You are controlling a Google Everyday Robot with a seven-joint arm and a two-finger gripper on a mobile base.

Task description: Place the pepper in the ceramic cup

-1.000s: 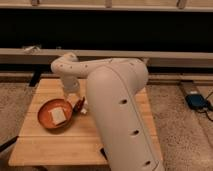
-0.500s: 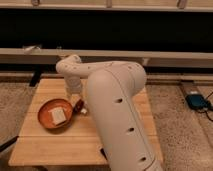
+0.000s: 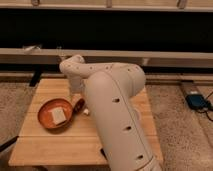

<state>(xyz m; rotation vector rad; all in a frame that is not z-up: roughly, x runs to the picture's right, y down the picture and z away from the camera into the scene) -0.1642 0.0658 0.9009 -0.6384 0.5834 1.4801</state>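
gripper (image 3: 76, 96): hanging low over the wooden table (image 3: 45, 145), just above the pepper (open or closed, cannot tell)
pepper (image 3: 79, 105): lying just beside the orange plate (image 3: 44, 111), at its right rim
ceramic cup (image 3: 86, 112): peeking out white at the arm's edge, just right of the pepper

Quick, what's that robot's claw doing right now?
Gripper: low over the table at the orange plate's right edge, by the pepper; open, closed or holding cannot be told.
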